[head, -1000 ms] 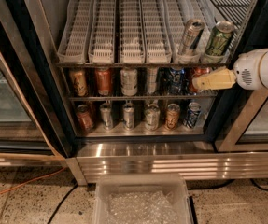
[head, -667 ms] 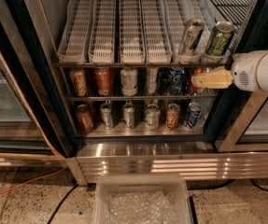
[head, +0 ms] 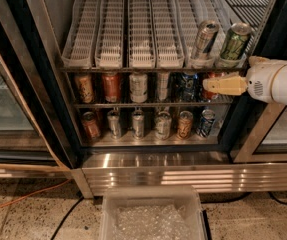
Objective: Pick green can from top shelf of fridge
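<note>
The gripper point(head: 209, 85) has edged slightly left and hangs before the middle row of cans point(head: 138, 86) in the fridge point(head: 148, 169), below the top shelf point(head: 133, 34); whether it is spread or pressed together I cannot tell. The green can point(head: 234, 41) leans at that shelf's right front end, just beside a silver-grey can point(head: 203, 39), above the gripper and apart from it.

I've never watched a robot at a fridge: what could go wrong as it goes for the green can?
The gripper sits below the top shelf, level with the lower cans, so it might clip the shelf edge going up. The green can stands tilted next to a silver can; the gripper could knock either over or grab the wrong one.
</note>
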Robot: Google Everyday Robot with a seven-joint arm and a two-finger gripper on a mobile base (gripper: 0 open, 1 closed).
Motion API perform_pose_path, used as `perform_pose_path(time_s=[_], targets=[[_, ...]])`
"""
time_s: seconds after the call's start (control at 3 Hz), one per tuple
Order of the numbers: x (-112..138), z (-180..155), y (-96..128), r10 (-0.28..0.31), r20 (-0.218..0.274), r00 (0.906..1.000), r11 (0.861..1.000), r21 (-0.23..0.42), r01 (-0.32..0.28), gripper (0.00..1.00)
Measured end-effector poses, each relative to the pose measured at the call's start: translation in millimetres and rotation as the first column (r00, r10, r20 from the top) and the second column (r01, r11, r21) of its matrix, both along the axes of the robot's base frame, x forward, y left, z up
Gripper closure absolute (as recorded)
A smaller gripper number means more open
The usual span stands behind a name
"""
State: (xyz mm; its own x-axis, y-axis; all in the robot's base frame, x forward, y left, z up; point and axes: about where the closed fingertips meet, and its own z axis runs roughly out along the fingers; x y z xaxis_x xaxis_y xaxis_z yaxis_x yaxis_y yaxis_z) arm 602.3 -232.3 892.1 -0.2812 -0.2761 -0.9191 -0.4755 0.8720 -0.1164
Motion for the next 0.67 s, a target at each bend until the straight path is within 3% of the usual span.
perform_pose_path(time_s=[0.33,0.67], targets=[[11.5,2.7,10.6,-0.001,0.083,0.9965,0.998,0.066,-0.005,0.09],[10.8,2.3,8.8,-0.002,0.075,0.9972,0.998,0.061,-0.002,0.13]])
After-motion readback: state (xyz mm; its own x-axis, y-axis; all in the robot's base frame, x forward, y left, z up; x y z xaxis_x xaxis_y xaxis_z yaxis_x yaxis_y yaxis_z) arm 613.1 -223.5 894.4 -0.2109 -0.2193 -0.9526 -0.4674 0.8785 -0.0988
